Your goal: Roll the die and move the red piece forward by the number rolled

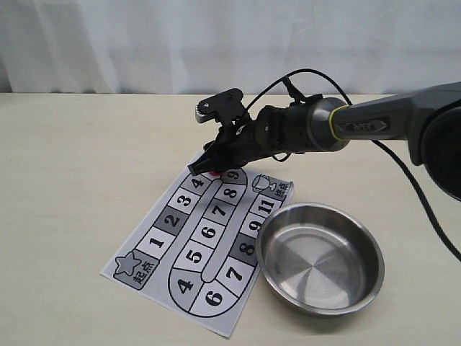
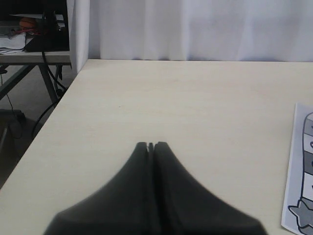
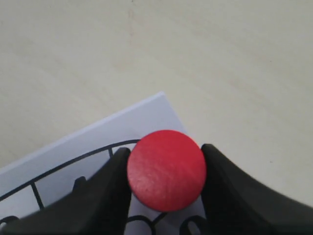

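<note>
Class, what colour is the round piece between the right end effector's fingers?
The red piece is plain red, clearest in the right wrist view.

R arm point(image 1: 382, 119): comes in from right edge of ext view, reaches across past centre, forearm approx level.
R wrist point(image 1: 288, 130): pitched down and to the left, cable looped above it.
R gripper point(image 1: 204, 167): tip low, pointing down-left; jaws clamped on red piece point(image 3: 167, 169), 1 finger point(image 3: 110, 191) each side, both touching.
L gripper point(image 2: 151, 146): jaws pressed together, nothing between them, pointing fwd approx level.
</note>
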### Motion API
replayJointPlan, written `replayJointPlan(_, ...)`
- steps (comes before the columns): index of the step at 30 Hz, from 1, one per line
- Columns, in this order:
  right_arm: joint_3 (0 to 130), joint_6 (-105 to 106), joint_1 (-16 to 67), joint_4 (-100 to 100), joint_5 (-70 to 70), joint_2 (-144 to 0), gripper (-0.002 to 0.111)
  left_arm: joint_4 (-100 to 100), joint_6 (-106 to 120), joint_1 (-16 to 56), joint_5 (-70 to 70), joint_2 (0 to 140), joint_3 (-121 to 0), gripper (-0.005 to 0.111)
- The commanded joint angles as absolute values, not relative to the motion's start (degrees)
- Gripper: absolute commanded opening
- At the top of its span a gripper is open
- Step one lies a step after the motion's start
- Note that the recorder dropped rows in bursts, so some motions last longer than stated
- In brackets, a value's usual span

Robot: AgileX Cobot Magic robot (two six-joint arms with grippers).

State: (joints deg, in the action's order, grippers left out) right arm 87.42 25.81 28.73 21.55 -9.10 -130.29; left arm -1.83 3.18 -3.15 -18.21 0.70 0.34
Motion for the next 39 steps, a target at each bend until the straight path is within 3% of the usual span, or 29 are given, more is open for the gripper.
replayJointPlan(1, 87.3, 26.1, 28.8, 23.7, -8.8, -130.4, 0.041, -1.8, 3.2, -2.7, -17.5, 0.7, 0.0, 0.000)
replayJointPlan(8, 87.3, 25.7, 28.8, 23.7, -8.9, -129.8, 0.071, -1.8, 3.2, -2.7, -17.5, 0.7, 0.0, 0.000)
replayJointPlan(13, 87.3, 23.4, 28.7, 23.7, -11.1, -126.1, 0.073, -1.8, 3.2, -2.7, -17.5, 0.7, 0.0, 0.000)
replayJointPlan(18, 87.3, 20.4, 27.1, 23.6, -21.1, -121.9, 0.054, -1.8, 3.2, -2.7, -17.5, 0.7, 0.0, 0.000)
replayJointPlan(26, 87.3, 18.0, 16.8, 23.5, -40.1, -116.9, 0.006, -1.8, 3.2, -2.7, -17.5, 0.7, 0.0, 0.000)
replayJointPlan(39, 84.6, 6.9, 3.1, 6.2, -50.9, -115.1, 0.004, -1.8, 3.2, -2.7, -17.5, 0.7, 0.0, 0.000)
